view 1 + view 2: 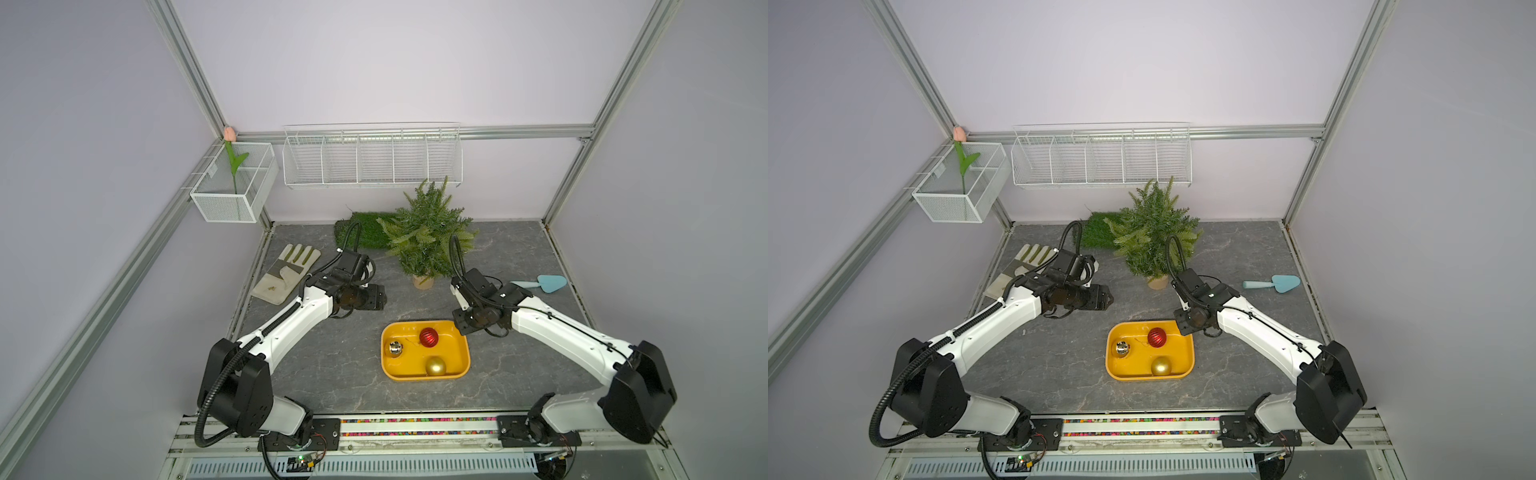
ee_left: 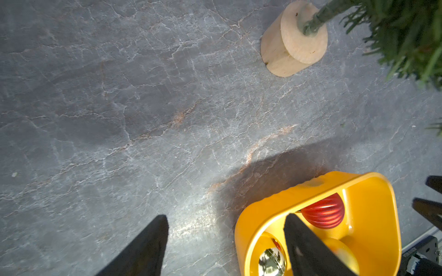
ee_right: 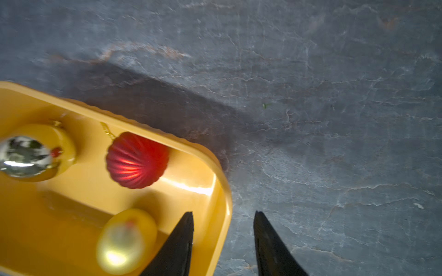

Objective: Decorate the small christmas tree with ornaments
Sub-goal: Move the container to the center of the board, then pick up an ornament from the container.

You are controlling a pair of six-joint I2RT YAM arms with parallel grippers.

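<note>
Right jaws apart, over tray (image 3: pixel 226 203) corner at 2 o'clock; left jaws wide apart, empty. Ornaments (image 1: pixel 435 367) all in tray; tree (image 1: pixel 424 232) at tray's 12. Best: shift inward, pinch red bauble (image 3: pixel 137 160) by its cap.

Red ribbed bauble (image 1: pixel 428 337), matte gold bauble (image 1: pixel 435 367), mirror-silver bauble (image 1: pixel 395 348); yellow tray (image 1: pixel 455 353); grey veined tabletop (image 1: pixel 332 365); green tree (image 1: pixel 424 232).

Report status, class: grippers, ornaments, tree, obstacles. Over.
Left gripper open, empty, over bare table. Right gripper open, empty, over yellow tray rim. Red ornament, silver ornament, gold ornament all in tray; small christmas tree undecorated. Nothing between tray and tree.
</note>
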